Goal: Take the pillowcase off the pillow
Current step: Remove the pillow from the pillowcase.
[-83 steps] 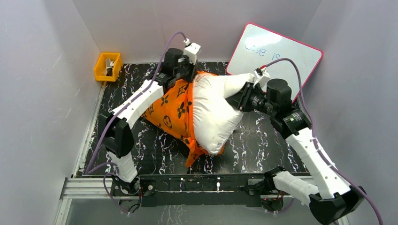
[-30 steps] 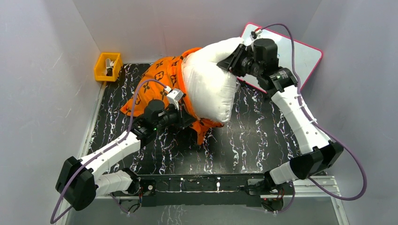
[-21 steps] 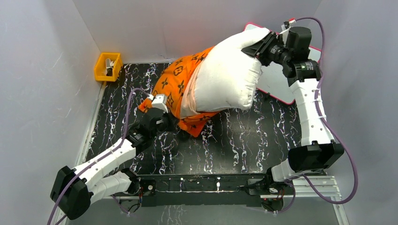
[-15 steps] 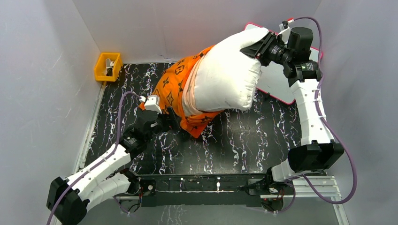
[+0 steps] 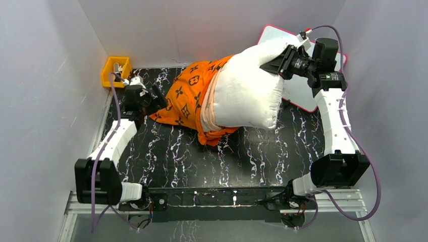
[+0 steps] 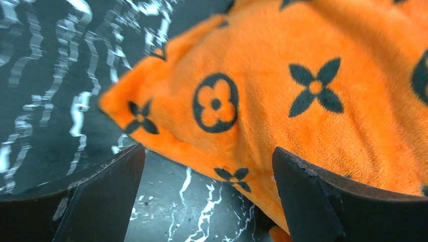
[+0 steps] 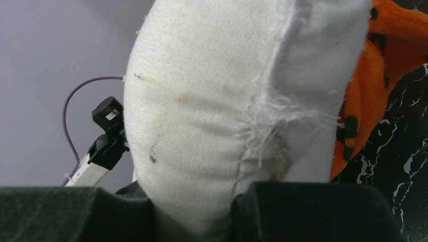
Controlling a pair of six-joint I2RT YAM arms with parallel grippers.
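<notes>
The white pillow (image 5: pixel 247 93) hangs lifted at the back right, its upper corner pinched in my right gripper (image 5: pixel 276 61), which is shut on it. The right wrist view shows the pillow (image 7: pixel 222 101) squeezed between the dark jaws of that gripper (image 7: pixel 202 212). The orange pillowcase (image 5: pixel 189 96) still covers the pillow's left half and drapes onto the table. My left gripper (image 5: pixel 155 103) stands open at the pillowcase's left corner. In the left wrist view the pillowcase (image 6: pixel 282 101) lies just ahead of the left gripper (image 6: pixel 209 196), with nothing held.
A pink-framed whiteboard (image 5: pixel 303 93) leans on the back wall behind the right gripper. A yellow bin (image 5: pixel 115 70) sits in the back left corner, close to the left wrist. The black marbled table (image 5: pixel 262 151) lies inside grey walls.
My left gripper let go of the pillowcase's lower edge, opened wide and swung back-left to the case's left corner. The right arm lifted the pillow up and right, then held it there.
</notes>
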